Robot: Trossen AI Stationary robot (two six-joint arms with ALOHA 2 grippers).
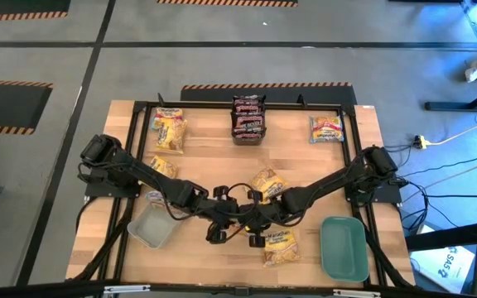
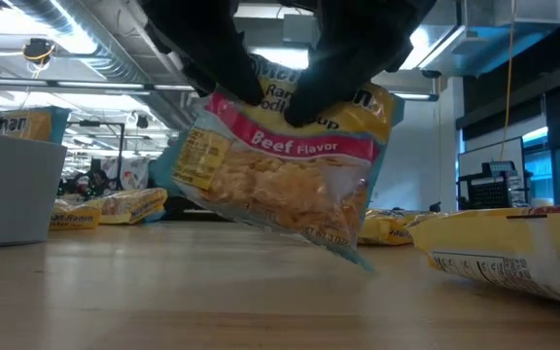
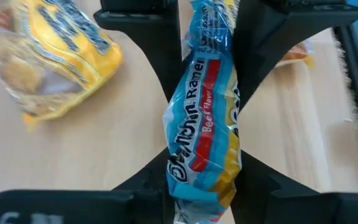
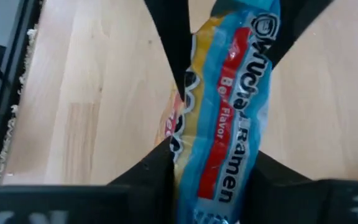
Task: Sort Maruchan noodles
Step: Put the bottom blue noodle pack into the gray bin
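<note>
A Beef Flavor Maruchan noodle packet, yellow with a pink-red band and clear plastic, hangs tilted under both grippers at the table's middle near the front. My left gripper and my right gripper meet there, both shut on it. The left wrist view and the right wrist view show the packet edge-on between the fingers. Other packets lie flat on the table: yellow ones, a dark brown stack and a pinkish one. My left gripper pinches the packet's upper edge near its left end between its two fingers, coming from above. The packet runs between the fingers edge-on. It hangs below, tilted. My right gripper pinches the same upper edge farther right between its two fingers, from above. The packet hangs below both grippers, its lower right corner lowest and close over the table.
A pale grey tray stands at the front left, just left of my left gripper. A teal tray stands at the front right. A yellow packet lies close to the right of the held one. A black frame borders the table.
</note>
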